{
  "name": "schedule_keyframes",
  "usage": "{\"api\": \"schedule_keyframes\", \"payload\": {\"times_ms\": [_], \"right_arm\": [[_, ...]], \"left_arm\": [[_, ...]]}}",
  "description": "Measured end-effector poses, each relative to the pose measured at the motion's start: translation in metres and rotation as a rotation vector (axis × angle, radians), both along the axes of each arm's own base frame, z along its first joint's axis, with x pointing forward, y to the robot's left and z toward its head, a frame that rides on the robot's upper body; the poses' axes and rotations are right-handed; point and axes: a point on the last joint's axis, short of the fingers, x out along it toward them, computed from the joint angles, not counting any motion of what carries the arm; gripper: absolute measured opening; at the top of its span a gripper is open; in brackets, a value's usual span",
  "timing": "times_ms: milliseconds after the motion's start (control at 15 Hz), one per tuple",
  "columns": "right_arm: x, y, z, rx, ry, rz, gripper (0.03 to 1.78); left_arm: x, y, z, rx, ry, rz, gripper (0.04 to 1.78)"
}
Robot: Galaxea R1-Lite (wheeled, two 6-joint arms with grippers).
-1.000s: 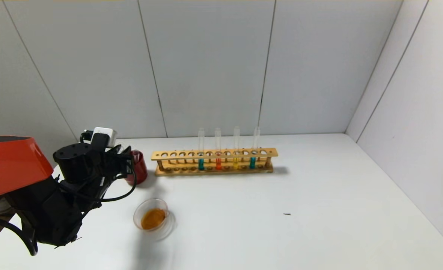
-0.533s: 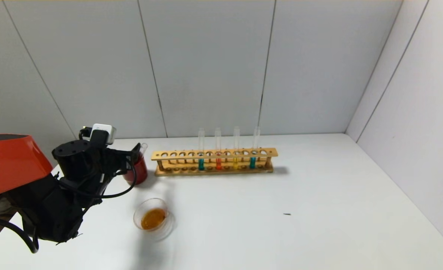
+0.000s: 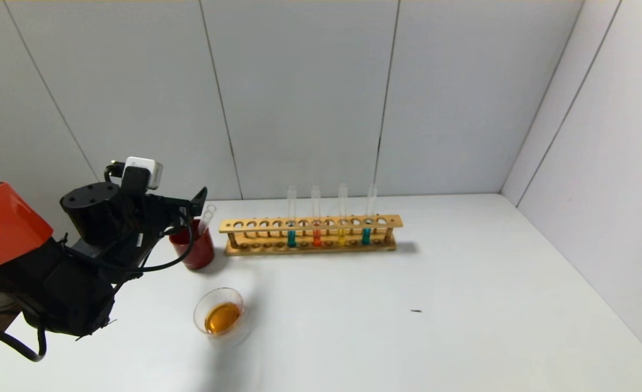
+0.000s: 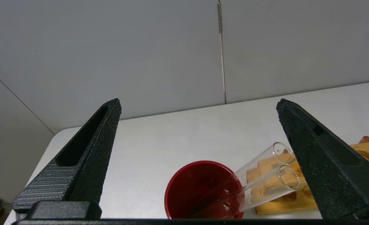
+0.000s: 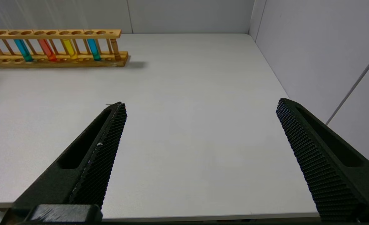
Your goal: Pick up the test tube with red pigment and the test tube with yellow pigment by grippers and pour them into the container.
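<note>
1. Grey panelled walls point(image 3: 299, 98) close in a white table point(image 3: 462, 283) on the far side and on the right.
2. On the robot's left, the left arm point(image 3: 71, 272), black with an orange shell and a small white box on its wrist, reaches over the table's near left part.
3. Its left gripper point(image 4: 200, 125) hangs above and just short of a dark red cup point(image 3: 193, 247); the fingers point(image 4: 90, 150) are spread wide with nothing between them.
4. A long wooden rack point(image 3: 310, 235) stands at the back of the table, just to the right of the cup.
5. Four tubes stand upright in the rack: teal, then the test tube with red pigment point(image 3: 316, 218), then the test tube with yellow pigment point(image 3: 342, 218), then teal again. Neither is held.
6. Nearer the robot, well apart from the rack, sits the container point(image 3: 220, 317), a shallow clear dish with a pool of orange liquid in it.
7. Two empty clear tubes point(image 4: 265, 181) lean side by side in the cup, their open ends tilted toward the rack and close beside one finger of the left gripper.
8. The right gripper point(image 5: 200, 131) is parked well above the bare right half of the table, its fingers wide apart and empty.
9. A tiny dark speck point(image 3: 416, 311) lies on the table right of centre.
</note>
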Motion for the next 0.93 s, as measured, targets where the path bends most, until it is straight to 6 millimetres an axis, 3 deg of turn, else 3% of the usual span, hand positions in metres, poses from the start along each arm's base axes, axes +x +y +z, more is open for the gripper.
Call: {"api": "schedule_keyframes", "payload": {"times_ms": [267,467,733,933], "right_arm": [[0.0,0.0,0.0,0.0,0.0,0.0,1.75],[0.0,0.0,0.0,0.0,0.0,0.0,1.75],[0.0,0.0,0.0,0.0,0.0,0.0,1.75],[0.0,0.0,0.0,0.0,0.0,0.0,1.75]], "left_arm": [[-0.001,0.006,0.025,-0.004,-0.04,0.016,1.75],[-0.016,0.012,0.056,0.002,-0.048,0.035,1.75],[-0.074,0.021,0.111,0.032,-0.046,0.139,1.75],[-0.141,0.029,0.133,0.039,-0.045,0.267,1.75]]}}
